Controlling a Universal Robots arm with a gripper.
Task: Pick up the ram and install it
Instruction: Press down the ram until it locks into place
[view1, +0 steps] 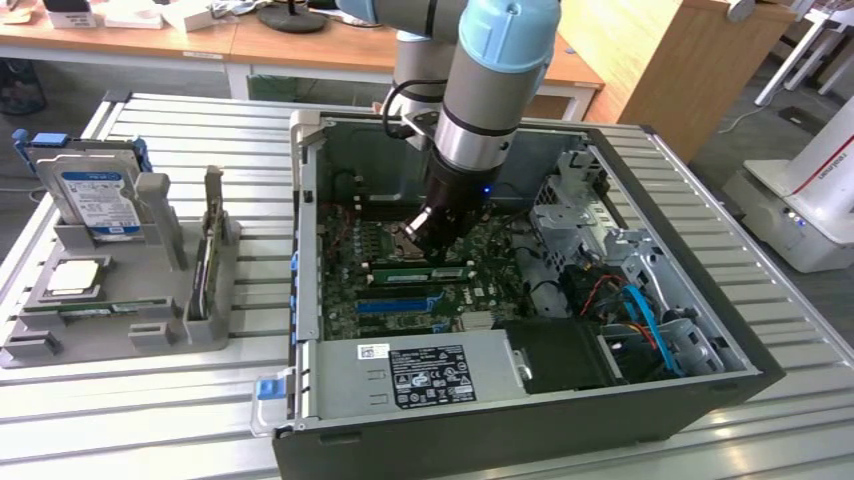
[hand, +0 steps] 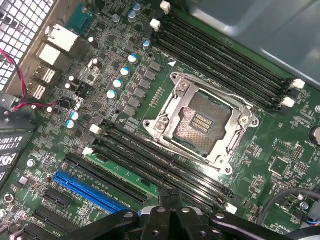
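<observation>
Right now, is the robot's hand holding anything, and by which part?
Nothing: the hand is shut and empty, close to the ram, which sits in a board slot.

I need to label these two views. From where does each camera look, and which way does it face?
Exterior view: sits above, off the arm, looking down at the open computer case with the arm and shut gripper inside.
Wrist view: rides the wrist, facing the motherboard's empty processor socket; gripper at the edge.
Shared: a green ram seated in its slot, and the gripper.
</observation>
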